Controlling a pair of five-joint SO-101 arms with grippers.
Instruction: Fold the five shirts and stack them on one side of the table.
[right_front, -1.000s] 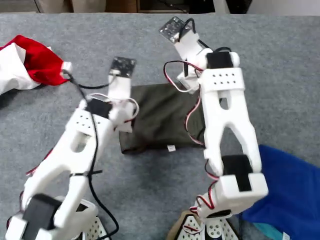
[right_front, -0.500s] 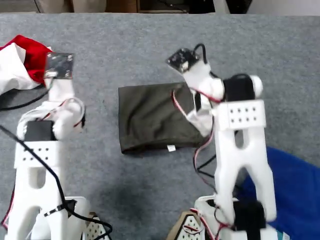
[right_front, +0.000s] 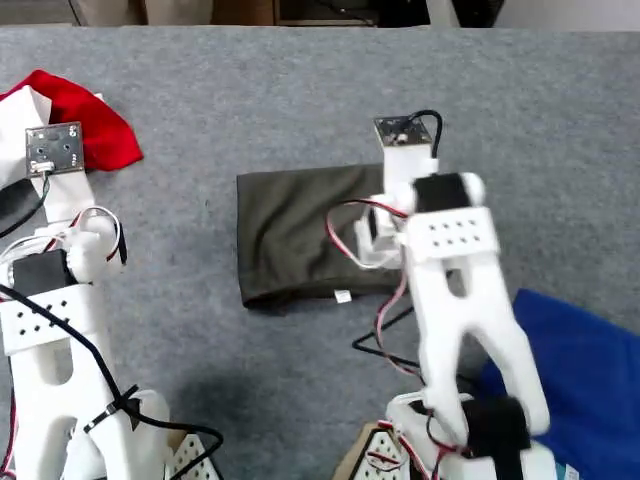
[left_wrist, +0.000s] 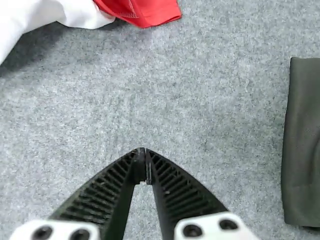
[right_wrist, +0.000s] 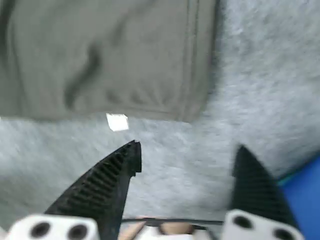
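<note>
A folded olive shirt (right_front: 295, 235) lies flat in the middle of the grey table, with a small white tag (right_front: 342, 296) at its near edge. My left gripper (left_wrist: 144, 161) is shut and holds nothing, hovering over bare table between the olive shirt (left_wrist: 302, 150) and a crumpled red and white shirt (left_wrist: 135, 10). Over the olive shirt's (right_wrist: 100, 55) right edge, my right gripper (right_wrist: 189, 150) is open with nothing between its fingers. The right arm (right_front: 445, 235) covers that edge in the high view.
The red and white shirt (right_front: 85, 125) sits bunched at the far left. A blue shirt (right_front: 590, 380) lies flat at the near right, close to the right arm's base. Bare table stretches along the far side.
The left arm has swung left, away from the olive shirt toward the red and white one. The right arm has drawn back from beyond the shirt to over its right edge.
</note>
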